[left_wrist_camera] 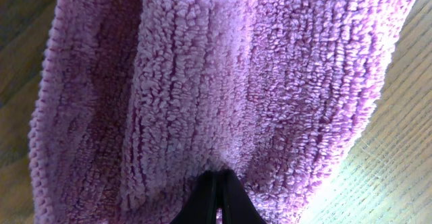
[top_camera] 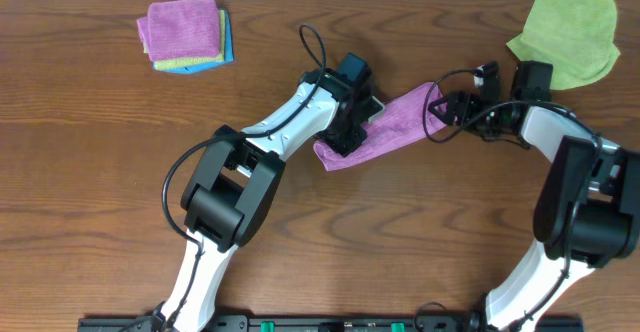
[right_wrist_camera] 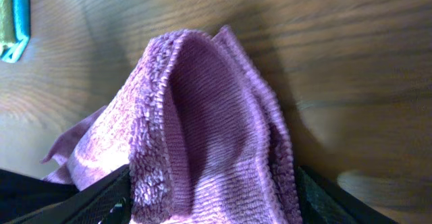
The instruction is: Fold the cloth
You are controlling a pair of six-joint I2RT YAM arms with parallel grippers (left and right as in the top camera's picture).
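Brown wooden bench (top_camera: 100, 172) is carrying everything you are looking at. Nearest to you, the two arms are reaching from the front edge toward the middle. There the cloth (top_camera: 395, 122) is lying as a narrow slanted band between them. Your left claw (top_camera: 345, 140) is pinching the lower left end of the cloth, its tips pressed tight together and the fabric spreading away from them. Your right claw (top_camera: 440, 107) is standing wide open at the upper right end, and the bunched end of the cloth is rising between its fingers (right_wrist_camera: 101, 200), touching both. Farther back on the left, a folded purple cloth (top_camera: 183, 27) is sitting on top of a small stack with green and blue layers. Farther back on the right, a lime-green cloth (top_camera: 565, 32) is lying loosely folded.
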